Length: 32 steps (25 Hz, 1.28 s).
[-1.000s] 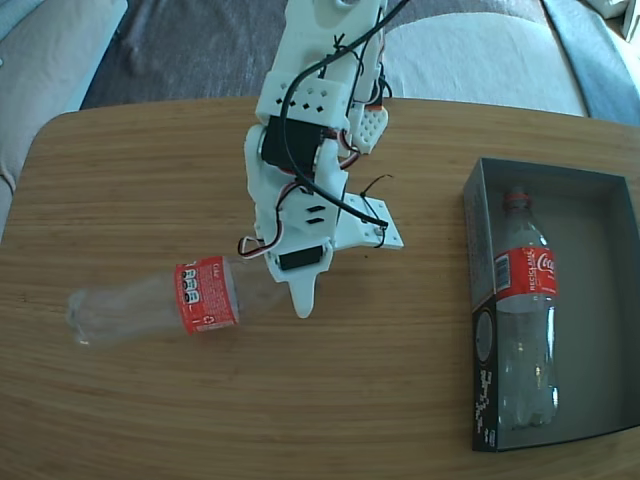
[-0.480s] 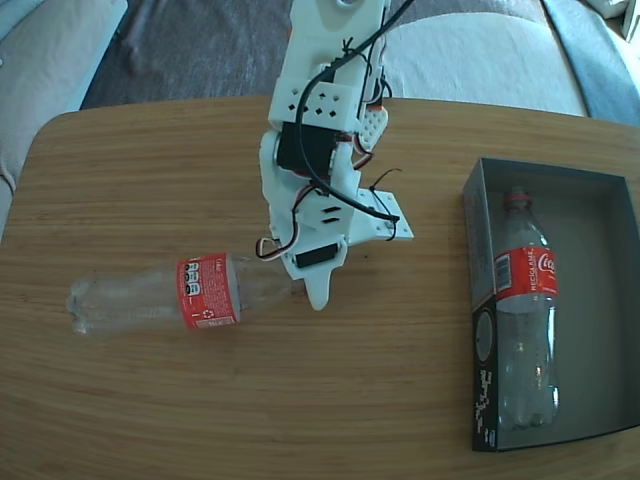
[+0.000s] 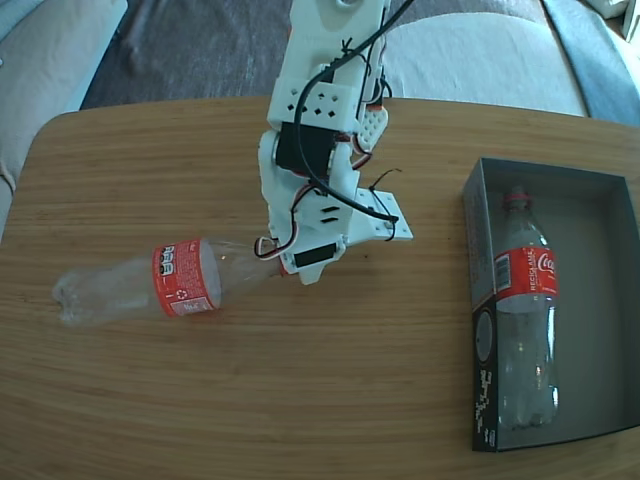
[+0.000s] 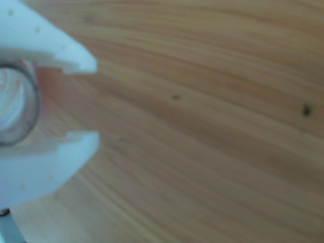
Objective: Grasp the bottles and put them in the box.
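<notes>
White 3D-printed plastic arm [image 3: 322, 120] throughout, blocky segments with rows of small holes and dark slots. Black servo bodies set into the shell. Black cable looped down the front, thinner red, white and black wires at the joints. Two blunt white fingers [image 4: 55, 45] in wrist view, tips squared.

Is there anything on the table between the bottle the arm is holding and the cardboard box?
Nothing. In the fixed view only bare table separates the held bottle, gripped at its neck by the gripper, from the box.
</notes>
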Motion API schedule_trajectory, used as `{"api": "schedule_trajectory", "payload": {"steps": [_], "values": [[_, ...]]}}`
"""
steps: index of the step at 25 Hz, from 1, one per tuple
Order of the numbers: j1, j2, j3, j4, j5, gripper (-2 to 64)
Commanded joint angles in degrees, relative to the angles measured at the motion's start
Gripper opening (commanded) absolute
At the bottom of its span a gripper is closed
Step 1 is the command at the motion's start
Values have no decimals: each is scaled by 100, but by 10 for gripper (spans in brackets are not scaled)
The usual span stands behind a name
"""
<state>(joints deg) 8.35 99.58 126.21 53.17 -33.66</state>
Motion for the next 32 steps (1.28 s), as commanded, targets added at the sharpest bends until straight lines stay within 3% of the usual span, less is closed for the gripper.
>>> {"api": "schedule_trajectory", "payload": {"steps": [1, 7, 12, 14, 25, 28, 32], "values": [[53, 149, -53, 9, -9, -1], [44, 149, -132, 35, -9, 10], [53, 176, -185, 114, -9, 230], [35, 352, -185, 114, -9, 268], [53, 536, -88, 26, -88, 278], [62, 536, -149, 9, -88, 316], [229, 527, -97, -264, -88, 317]]}}
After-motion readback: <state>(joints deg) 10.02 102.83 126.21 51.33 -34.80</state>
